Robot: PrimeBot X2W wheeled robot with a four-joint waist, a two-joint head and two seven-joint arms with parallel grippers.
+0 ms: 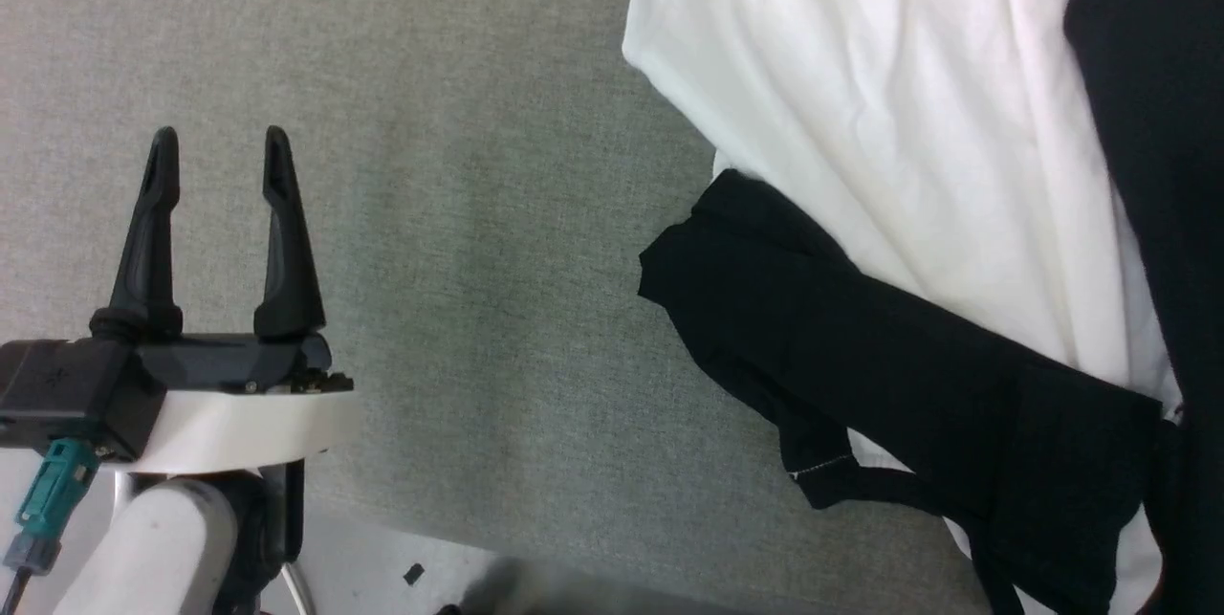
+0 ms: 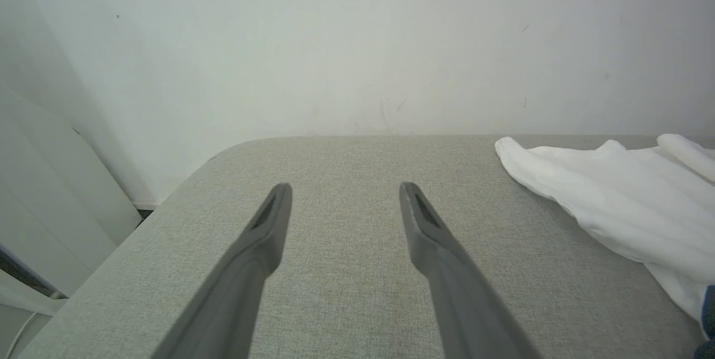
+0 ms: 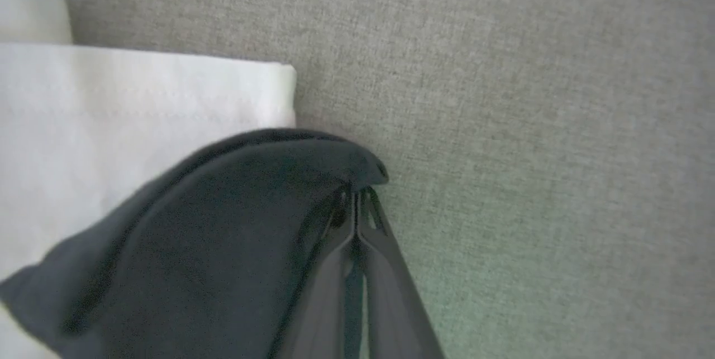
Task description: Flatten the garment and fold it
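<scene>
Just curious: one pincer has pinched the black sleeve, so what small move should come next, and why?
Probably the right gripper should draw the black sleeve outward, off the white body. Its jaws are shut on the sleeve's edge, which lies draped over the white cloth, while the left gripper hangs open above bare gray fabric.

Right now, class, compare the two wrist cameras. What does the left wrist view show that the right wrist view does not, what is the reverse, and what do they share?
Left wrist view: the left gripper is open over the grey fabric surface. A pale wall stands behind, and the surface's rounded corner is in sight.
Right wrist view: the right gripper is shut, pinching a fold of the black sleeve beside a stitched white hem.
Shared: the grey surface and the white cloth of the garment.
</scene>
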